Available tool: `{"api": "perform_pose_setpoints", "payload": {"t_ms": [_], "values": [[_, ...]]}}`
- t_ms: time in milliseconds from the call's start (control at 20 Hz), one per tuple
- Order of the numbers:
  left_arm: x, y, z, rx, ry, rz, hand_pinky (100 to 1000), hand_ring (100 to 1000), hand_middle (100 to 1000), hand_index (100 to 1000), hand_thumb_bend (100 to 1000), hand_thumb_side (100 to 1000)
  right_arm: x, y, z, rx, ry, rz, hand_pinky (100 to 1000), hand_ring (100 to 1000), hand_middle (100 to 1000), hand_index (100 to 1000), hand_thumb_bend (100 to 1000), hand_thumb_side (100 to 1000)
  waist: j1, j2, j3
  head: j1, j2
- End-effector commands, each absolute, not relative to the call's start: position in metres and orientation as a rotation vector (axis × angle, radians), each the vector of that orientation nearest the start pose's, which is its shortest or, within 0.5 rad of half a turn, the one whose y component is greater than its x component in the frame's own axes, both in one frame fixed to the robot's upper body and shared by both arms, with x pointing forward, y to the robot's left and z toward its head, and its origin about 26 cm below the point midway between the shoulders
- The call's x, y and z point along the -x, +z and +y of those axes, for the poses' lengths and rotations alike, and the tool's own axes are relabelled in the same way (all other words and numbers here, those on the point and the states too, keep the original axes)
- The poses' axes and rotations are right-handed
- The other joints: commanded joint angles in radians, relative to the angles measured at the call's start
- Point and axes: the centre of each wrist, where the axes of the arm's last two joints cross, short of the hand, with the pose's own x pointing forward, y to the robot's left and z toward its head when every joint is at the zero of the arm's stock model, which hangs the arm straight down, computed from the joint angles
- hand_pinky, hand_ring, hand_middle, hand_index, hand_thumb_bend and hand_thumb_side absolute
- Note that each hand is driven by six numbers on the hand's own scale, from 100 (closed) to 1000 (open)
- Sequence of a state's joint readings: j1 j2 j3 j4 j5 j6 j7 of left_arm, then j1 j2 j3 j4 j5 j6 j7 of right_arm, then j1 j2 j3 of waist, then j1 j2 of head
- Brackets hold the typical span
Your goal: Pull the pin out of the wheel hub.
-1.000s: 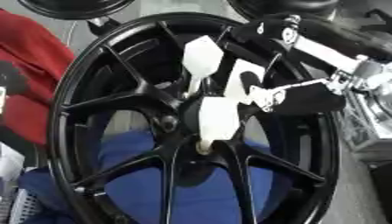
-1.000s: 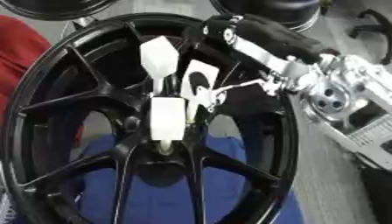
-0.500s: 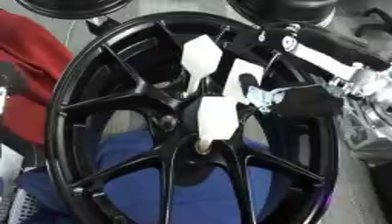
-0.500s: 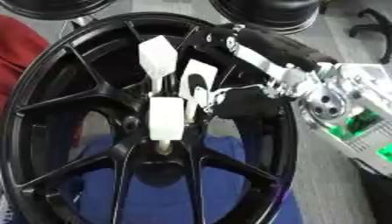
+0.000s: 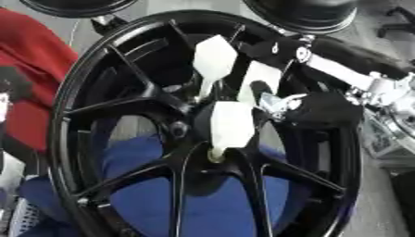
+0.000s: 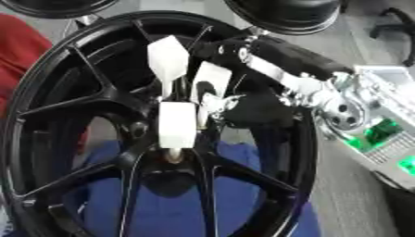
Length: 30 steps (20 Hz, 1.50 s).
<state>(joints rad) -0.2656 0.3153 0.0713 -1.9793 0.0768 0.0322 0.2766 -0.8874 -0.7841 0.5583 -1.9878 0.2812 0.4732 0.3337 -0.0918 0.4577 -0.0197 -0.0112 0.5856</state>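
A black spoked wheel hub (image 5: 122,69) fills both views. Three white pins stand around its centre: an upper one (image 5: 215,55), a lower one (image 5: 231,122) whose stem enters a hole in the hub, and a right one (image 5: 261,76). My right hand (image 5: 312,109) comes in from the upper right along a black and silver arm. It is at the right pin, with a dark finger lying across the pin's white head. My left hand just shows at the left edge of the left eye view.
Blue cloth (image 5: 154,194) lies under the wheel. Something red (image 5: 28,60) is at the left. Dark round objects (image 6: 284,14) sit at the top edge. The grey part with green lights (image 6: 381,139) to the right of the rim belongs to my right hand.
The wrist has sunk slightly and the hand has stayed at the right pin. The pins have not visibly moved; the picture itself has shifted a little.
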Motion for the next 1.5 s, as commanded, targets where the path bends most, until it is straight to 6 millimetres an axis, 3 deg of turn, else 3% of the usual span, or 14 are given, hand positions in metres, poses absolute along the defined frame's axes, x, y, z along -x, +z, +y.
{"api": "perform_pose_setpoints", "payload": {"t_ms": [50,600,800,850,1050,1400,1500], "values": [[-0.296,0.1976,0.2794,-0.294,0.031,-2.258,669,644,580,663,395,585,-0.2936,0.3133,-0.1685,0.657,1.488,-1.829,902,888,774,946,100,712,0.003,-0.017,0.001,-0.002,-0.019],[-0.2963,0.1977,0.2781,-0.288,0.024,-2.257,670,646,580,662,388,587,-0.2945,0.3075,-0.1696,0.619,1.463,-1.787,894,880,755,975,100,727,0.0,-0.006,0.006,-0.001,-0.031],[-0.2964,0.198,0.2778,-0.288,0.023,-2.256,671,647,580,661,385,588,-0.2947,0.3062,-0.1695,0.59,1.452,-1.778,854,830,689,979,100,717,0.0,-0.003,0.008,-0.002,-0.036],[-0.2964,0.198,0.2778,-0.289,0.023,-2.256,671,647,580,660,385,588,-0.2947,0.3064,-0.1695,0.585,1.447,-1.782,837,806,634,972,100,693,0.0,-0.002,0.008,-0.002,-0.036],[-0.2965,0.198,0.2775,-0.292,0.021,-2.253,673,649,580,660,384,590,-0.2947,0.3081,-0.1695,0.566,1.392,-1.829,794,756,573,899,100,608,0.0,-0.002,0.009,-0.002,-0.038],[-0.2963,0.1975,0.2774,-0.296,0.017,-2.248,674,651,581,659,381,591,-0.2945,0.3097,-0.1695,0.533,1.281,-1.906,752,690,450,702,100,562,-0.001,-0.003,0.01,-0.004,-0.039],[-0.2963,0.1974,0.2774,-0.296,0.016,-2.247,674,652,582,659,379,590,-0.2945,0.3101,-0.1693,0.524,1.258,-1.919,752,681,428,684,100,556,-0.002,-0.004,0.01,-0.005,-0.038]]}}
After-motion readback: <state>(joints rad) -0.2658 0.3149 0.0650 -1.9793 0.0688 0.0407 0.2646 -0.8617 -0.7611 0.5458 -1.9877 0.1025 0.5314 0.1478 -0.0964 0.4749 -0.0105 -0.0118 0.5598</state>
